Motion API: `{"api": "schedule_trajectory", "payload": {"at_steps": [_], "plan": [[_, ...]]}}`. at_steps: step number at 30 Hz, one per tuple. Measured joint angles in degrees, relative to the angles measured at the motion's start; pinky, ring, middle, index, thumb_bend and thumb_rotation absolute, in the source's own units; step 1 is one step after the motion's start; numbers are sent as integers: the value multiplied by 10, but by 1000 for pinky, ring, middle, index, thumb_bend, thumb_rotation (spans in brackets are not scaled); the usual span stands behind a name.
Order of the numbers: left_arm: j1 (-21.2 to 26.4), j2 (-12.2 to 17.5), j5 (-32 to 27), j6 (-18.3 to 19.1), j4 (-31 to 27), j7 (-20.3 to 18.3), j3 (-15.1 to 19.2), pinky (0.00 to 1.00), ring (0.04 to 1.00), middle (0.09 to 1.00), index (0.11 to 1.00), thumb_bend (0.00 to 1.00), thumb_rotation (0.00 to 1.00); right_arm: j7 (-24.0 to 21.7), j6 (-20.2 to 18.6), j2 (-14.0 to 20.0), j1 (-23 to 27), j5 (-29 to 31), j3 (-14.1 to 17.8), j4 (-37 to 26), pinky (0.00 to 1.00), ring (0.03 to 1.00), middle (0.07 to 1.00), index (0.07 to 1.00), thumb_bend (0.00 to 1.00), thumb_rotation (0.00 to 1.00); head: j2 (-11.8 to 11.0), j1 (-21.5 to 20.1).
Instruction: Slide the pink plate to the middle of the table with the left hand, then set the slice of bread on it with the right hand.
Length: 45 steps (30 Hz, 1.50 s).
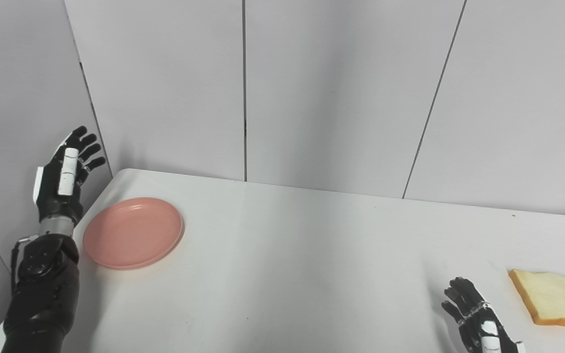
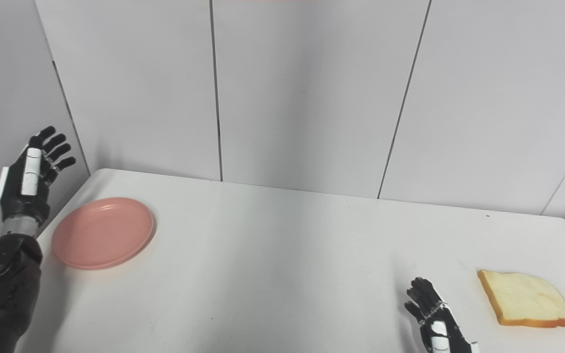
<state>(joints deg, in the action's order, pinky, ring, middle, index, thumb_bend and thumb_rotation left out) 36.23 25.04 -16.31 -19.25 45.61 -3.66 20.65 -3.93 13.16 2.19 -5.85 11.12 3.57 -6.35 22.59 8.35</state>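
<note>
A round pink plate (image 1: 133, 232) lies empty on the white table (image 1: 292, 264) near its far left corner. My left hand (image 1: 64, 172) is raised beside the table's left edge, just left of the plate and above it, fingers spread, open and touching nothing. A slice of bread (image 1: 555, 297) with a brown crust lies flat at the right edge of the table. Low at the front right, my right hand (image 1: 478, 318) hovers a short way left of the bread, open, holding nothing, its lower part cut off by the picture edge.
Grey wall panels (image 1: 243, 88) stand close behind the table and along its left side, right by my left hand. The white tabletop stretches between the plate and the bread.
</note>
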Motion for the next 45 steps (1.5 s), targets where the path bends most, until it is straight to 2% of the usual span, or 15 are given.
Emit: {"api": "schedule_trajectory", "payload": {"at_steps": [6, 11, 19, 22, 25, 27, 28, 33, 36, 45], "plan": [[27, 13, 6, -48, 109, 0, -5, 674, 796, 821, 809, 889, 735, -1, 0, 0, 0, 0, 0, 0, 864, 866, 860, 831, 768, 902, 1, -1], [33, 23, 18, -52, 158, 1, -4, 718, 811, 827, 806, 898, 700, -1, 0, 1, -1, 1, 0, -1, 850, 854, 846, 823, 779, 897, 4, -2], [32, 25, 41, -52, 174, 22, -4, 665, 776, 783, 766, 809, 615, -1, 0, 1, -1, -1, 0, -1, 851, 838, 820, 818, 779, 897, 5, -4], [31, 24, 53, -54, 189, 36, -9, 618, 740, 744, 748, 849, 618, -1, 0, 1, -1, 1, 0, -1, 848, 841, 826, 821, 763, 898, 7, -4], [30, 23, 63, -55, 218, 37, -12, 594, 717, 734, 722, 944, 618, -1, 0, 1, -1, 1, 0, -1, 846, 845, 831, 827, 758, 905, 11, -4], [29, 23, 63, -61, 241, 34, -12, 597, 722, 744, 726, 946, 618, -1, 0, 1, -1, 1, 0, -1, 841, 840, 827, 825, 762, 909, 11, -4], [29, 23, 63, -65, 242, 31, -12, 598, 727, 746, 732, 914, 629, -1, 0, 1, -2, 1, 0, -2, 841, 836, 818, 818, 768, 903, 11, -4], [32, 24, 68, -70, 254, 28, -20, 592, 740, 763, 761, 956, 659, -1, 0, 1, -2, 1, 0, -2, 842, 836, 817, 817, 758, 901, 11, -4], [33, 25, 74, -72, 257, 28, -27, 579, 730, 745, 743, 997, 645, -1, 0, 1, -2, 1, 1, -2, 849, 838, 812, 820, 757, 902, 12, -6], [37, 23, 72, -79, 267, 23, -32, 586, 730, 738, 733, 1000, 660, -1, 0, 1, -4, 0, 1, -3, 832, 830, 806, 817, 753, 898, 15, -11]]}}
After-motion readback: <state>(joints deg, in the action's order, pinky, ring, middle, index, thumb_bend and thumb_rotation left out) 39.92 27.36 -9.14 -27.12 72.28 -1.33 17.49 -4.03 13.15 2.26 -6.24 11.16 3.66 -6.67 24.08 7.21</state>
